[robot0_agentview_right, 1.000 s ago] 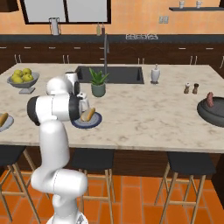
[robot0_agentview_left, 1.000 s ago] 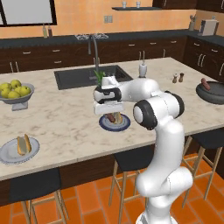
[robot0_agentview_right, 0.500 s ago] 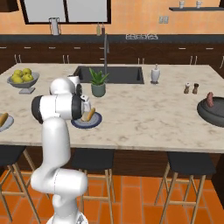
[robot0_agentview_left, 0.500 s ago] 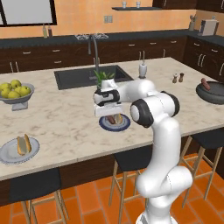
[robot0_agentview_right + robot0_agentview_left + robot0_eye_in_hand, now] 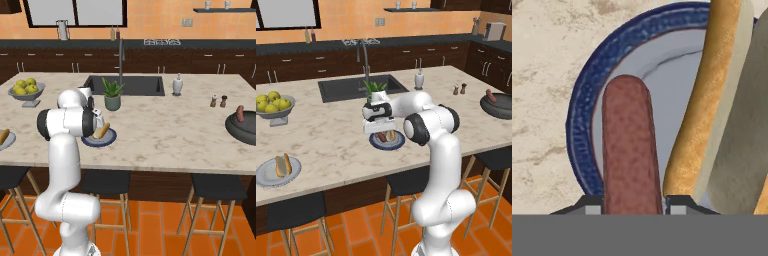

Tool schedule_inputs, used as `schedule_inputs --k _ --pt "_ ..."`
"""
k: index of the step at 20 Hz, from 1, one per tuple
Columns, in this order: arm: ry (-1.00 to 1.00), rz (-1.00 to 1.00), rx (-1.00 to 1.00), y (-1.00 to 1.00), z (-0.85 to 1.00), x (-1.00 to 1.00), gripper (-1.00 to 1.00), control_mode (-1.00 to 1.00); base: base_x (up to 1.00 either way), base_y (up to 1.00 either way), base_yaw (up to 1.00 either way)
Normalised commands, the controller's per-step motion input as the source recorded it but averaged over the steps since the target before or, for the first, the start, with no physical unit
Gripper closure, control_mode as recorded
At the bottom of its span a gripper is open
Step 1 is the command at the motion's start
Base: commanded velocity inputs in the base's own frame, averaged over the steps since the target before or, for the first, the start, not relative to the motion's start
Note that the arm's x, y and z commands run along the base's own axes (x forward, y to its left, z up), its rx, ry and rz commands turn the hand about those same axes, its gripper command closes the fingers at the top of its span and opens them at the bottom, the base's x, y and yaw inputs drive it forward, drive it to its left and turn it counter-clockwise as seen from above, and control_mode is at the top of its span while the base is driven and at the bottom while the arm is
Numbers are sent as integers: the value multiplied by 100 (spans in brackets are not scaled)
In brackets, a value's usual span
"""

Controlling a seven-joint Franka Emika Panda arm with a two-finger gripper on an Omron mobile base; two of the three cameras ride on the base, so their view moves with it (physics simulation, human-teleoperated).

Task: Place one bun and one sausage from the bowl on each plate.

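Note:
My gripper is shut on a reddish-brown sausage, held just above the blue-grey plate with the dark blue rim. A golden bun lies on that plate beside the sausage. From the left base view the gripper hangs low over the blue plate near the counter's front edge. The pale grey plate at the far left carries a bun. The dark bowl at the far right holds another sausage.
A potted plant stands just behind the blue plate, with the sink and tap beyond it. A silvery fruit bowl sits at the back left. A soap bottle and two shakers stand toward the right.
The hand has come down toward the blue plate with the sausage still in its grip. The plates, bun and bowl have not moved.

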Motion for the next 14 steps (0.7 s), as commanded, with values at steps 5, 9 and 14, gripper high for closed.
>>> schedule_inputs --k 5,9,14 --pt "0 0 0 0 0 0 -100 -100 0 0 0" --pt "0 0 0 0 2 0 -100 -100 0 0 0" --pt "0 0 0 0 44 -21 -100 -100 0 0 0"
